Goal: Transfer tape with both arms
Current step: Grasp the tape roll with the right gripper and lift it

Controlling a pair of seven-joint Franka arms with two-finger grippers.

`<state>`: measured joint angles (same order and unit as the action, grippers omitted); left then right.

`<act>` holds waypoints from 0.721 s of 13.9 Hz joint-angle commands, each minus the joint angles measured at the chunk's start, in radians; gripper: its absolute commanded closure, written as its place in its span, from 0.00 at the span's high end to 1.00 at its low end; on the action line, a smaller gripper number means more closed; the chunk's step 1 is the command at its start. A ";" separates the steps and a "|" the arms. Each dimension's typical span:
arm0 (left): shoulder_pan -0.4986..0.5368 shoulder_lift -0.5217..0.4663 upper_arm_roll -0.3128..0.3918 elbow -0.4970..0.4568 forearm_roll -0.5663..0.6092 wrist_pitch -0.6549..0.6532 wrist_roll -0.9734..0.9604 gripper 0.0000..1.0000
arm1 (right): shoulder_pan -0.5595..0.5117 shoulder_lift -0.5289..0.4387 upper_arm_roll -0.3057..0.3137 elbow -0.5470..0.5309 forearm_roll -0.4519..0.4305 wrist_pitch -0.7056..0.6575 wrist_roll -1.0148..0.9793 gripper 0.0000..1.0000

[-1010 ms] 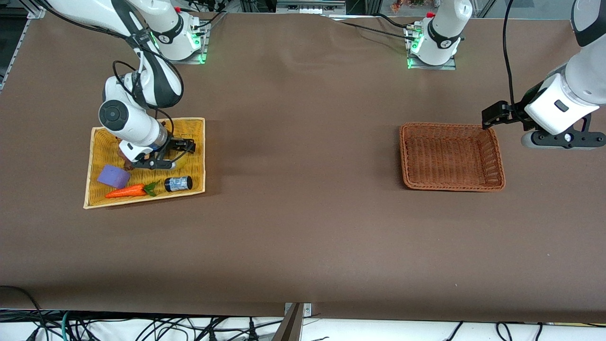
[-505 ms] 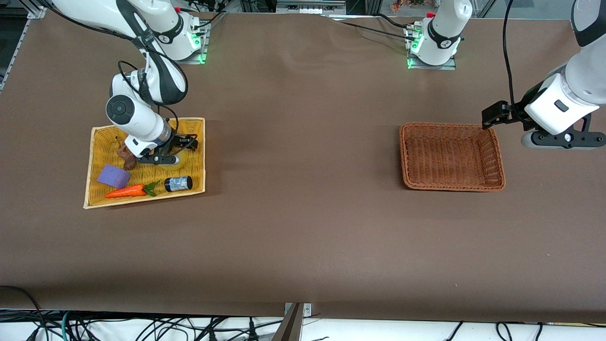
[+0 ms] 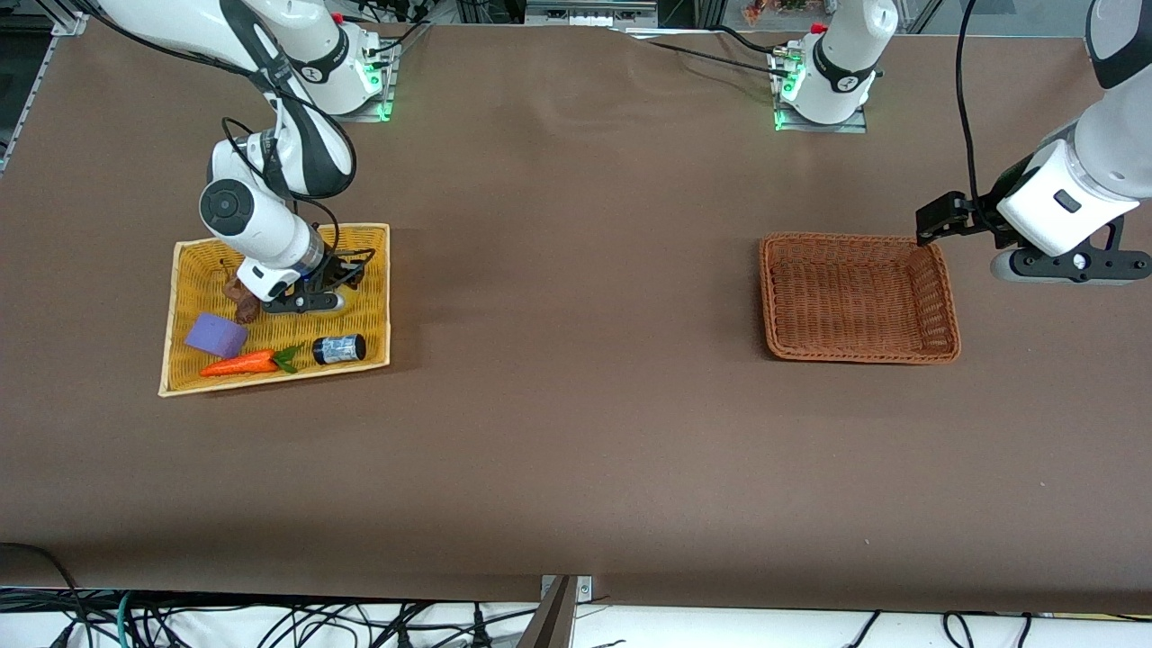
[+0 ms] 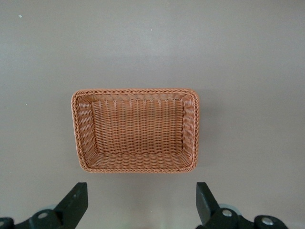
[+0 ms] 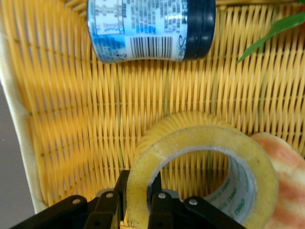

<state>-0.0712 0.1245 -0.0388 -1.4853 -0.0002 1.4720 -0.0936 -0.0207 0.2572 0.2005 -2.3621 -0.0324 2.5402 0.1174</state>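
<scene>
One tape, two baskets — four oddments.

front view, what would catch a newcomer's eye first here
The right gripper is shut on the wall of the tape, down in the yellow basket beside a carrot and a purple block. Toward the left arm's end, the brown basket holds nothing, and the left gripper waits open above it.

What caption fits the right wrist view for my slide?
Right gripper shut on the tape roll's wall in the yellow wicker basket, beside a black-capped bottle.
</scene>
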 commanded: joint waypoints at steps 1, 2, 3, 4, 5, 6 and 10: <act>0.007 -0.006 -0.003 0.008 -0.007 -0.006 0.020 1.00 | -0.008 -0.079 0.008 0.050 -0.004 -0.101 -0.019 0.00; 0.008 -0.006 -0.003 0.008 -0.007 -0.006 0.020 1.00 | -0.008 -0.091 0.008 0.108 -0.004 -0.189 -0.019 0.00; 0.008 -0.006 -0.003 0.008 -0.007 -0.006 0.020 1.00 | -0.007 -0.092 0.010 0.183 -0.004 -0.295 -0.019 0.00; 0.008 -0.006 -0.003 0.008 -0.007 -0.006 0.020 1.00 | -0.007 -0.090 0.014 0.272 -0.004 -0.414 -0.007 0.00; 0.007 -0.006 -0.003 0.008 -0.007 -0.006 0.020 1.00 | -0.007 -0.079 0.048 0.358 0.005 -0.516 0.007 0.00; 0.008 -0.006 -0.003 0.008 -0.007 -0.006 0.020 1.00 | -0.005 -0.076 0.086 0.424 0.011 -0.575 0.022 0.00; 0.008 -0.006 -0.003 0.008 -0.007 -0.006 0.020 1.00 | 0.056 -0.004 0.223 0.608 0.031 -0.601 0.321 0.00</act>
<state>-0.0710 0.1244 -0.0388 -1.4852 -0.0002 1.4720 -0.0936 -0.0045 0.1794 0.3693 -1.8718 -0.0049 1.9709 0.3041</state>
